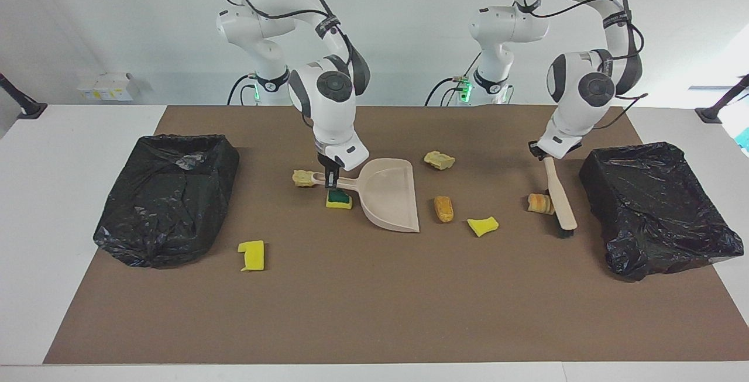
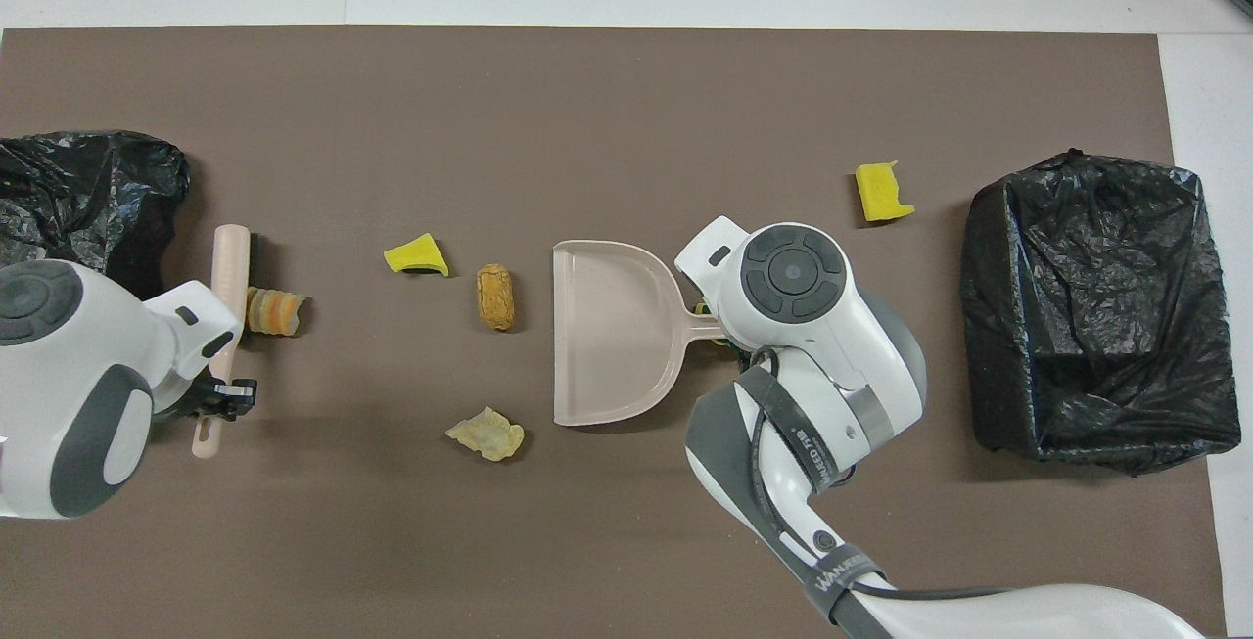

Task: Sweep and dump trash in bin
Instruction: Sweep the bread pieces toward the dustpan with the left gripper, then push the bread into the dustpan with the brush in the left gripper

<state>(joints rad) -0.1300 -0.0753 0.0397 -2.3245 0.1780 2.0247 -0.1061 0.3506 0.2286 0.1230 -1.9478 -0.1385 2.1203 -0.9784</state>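
My right gripper (image 1: 330, 180) is shut on the handle of the beige dustpan (image 1: 389, 195), which lies on the brown mat with its mouth toward the left arm's end. A green-topped sponge wedge (image 1: 339, 199) and a tan lump (image 1: 302, 178) lie beside that handle. My left gripper (image 1: 547, 159) is shut on the handle of the beige brush (image 1: 560, 203), whose black bristles rest on the mat against a striped bread lump (image 1: 540, 203). Between pan and brush lie a tan lump (image 1: 439, 160), an orange-brown lump (image 1: 444, 208) and a yellow sponge (image 1: 483, 226). Another yellow sponge (image 1: 253, 255) lies nearer the right arm's end.
Two bins lined with black bags stand on the mat, one (image 1: 169, 195) at the right arm's end and one (image 1: 655, 206) at the left arm's end, close to the brush. In the overhead view the right arm's wrist (image 2: 793, 277) covers the dustpan handle (image 2: 700, 329).
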